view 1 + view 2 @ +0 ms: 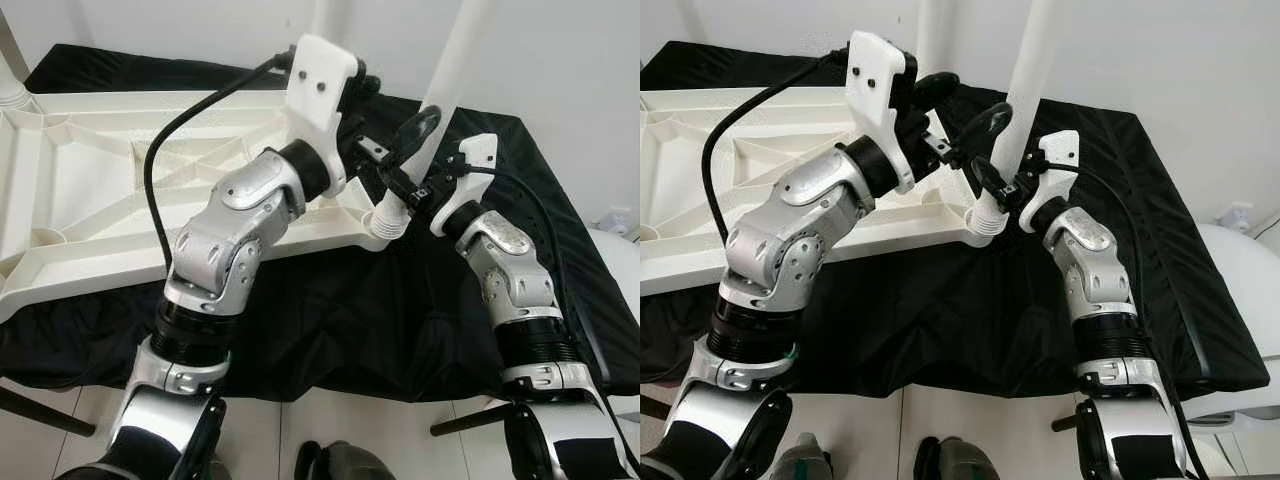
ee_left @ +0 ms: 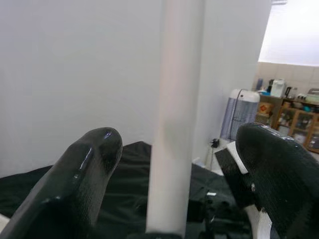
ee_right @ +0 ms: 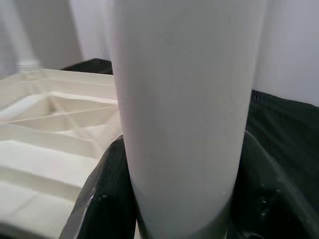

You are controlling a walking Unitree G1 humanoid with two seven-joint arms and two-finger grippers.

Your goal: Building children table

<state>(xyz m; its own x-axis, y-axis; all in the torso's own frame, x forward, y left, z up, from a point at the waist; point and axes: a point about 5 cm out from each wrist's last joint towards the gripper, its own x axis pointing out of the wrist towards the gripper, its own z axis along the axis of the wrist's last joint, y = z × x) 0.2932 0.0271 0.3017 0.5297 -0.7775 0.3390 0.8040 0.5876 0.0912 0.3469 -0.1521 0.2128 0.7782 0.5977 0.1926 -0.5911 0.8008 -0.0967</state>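
Note:
The white children's table top [image 1: 100, 200] lies upside down on a black cloth [image 1: 330, 320]. A white leg [image 1: 455, 60] is held tilted at the corner nearest me, its threaded end not in the socket [image 1: 390, 222]. My right gripper [image 1: 412, 155] is shut on this leg just above its threaded end; in the right wrist view the leg [image 3: 184, 99] sits between the black fingers [image 3: 107, 199]. My left gripper [image 1: 940, 115] hovers open just left of the leg, above the table top's edge. Its wrist view has the leg [image 2: 174, 124] beyond the gap between the spread fingertips [image 2: 94, 154].
Another white leg [image 1: 930, 20] rises at the back, and one more [image 1: 10, 70] at the far left corner. A white rounded object [image 1: 620, 270] sits to the right of the cloth. Pale tiled floor [image 1: 330, 420] lies in front.

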